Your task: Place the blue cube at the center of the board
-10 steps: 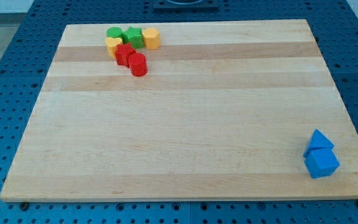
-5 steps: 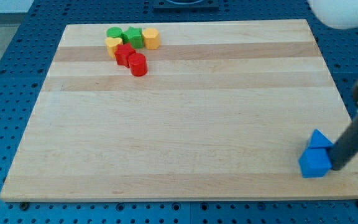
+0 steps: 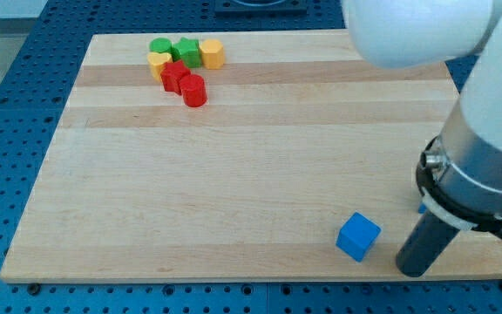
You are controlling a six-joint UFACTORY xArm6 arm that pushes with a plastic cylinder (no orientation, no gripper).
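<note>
Camera view shows my tip, the blunt end of a matte dark rod with no fingers to open or close, resting on the pale wood-grain board at lower right. Just left of it, slightly apart, sits the smooth blue cube. Upper left holds touching green blocks, yellow blocks and red blocks.

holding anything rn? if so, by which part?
Nothing is held; the arm only pushes. My tip stands on the board, apart from the blue cube, at that cube's right in the view.
</note>
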